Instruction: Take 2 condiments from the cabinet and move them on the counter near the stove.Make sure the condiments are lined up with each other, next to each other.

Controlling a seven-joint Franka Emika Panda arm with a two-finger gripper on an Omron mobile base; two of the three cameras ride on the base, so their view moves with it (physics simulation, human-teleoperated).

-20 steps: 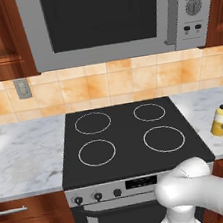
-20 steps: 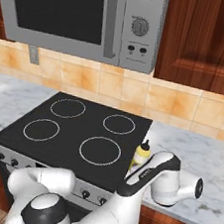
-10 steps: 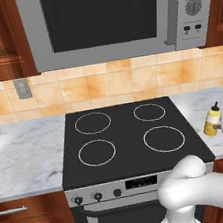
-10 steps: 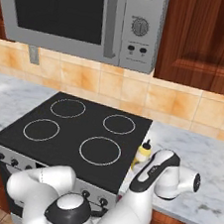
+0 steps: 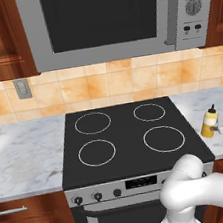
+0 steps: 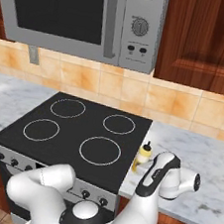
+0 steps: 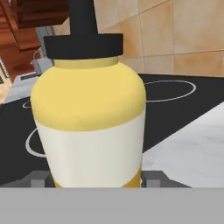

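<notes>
Both base views overlook the stove [image 5: 133, 140]; hand view hugs the yellow bottle [image 7: 89, 118].

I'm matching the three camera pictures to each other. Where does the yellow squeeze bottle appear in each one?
Left base view: yellow squeeze bottle at right, on the counter beside the stove.
Right base view: lower centre-right, by the stove's right edge.
Hand view: close up, centre.
Shared landmark: the stove's white ring burners.
</notes>
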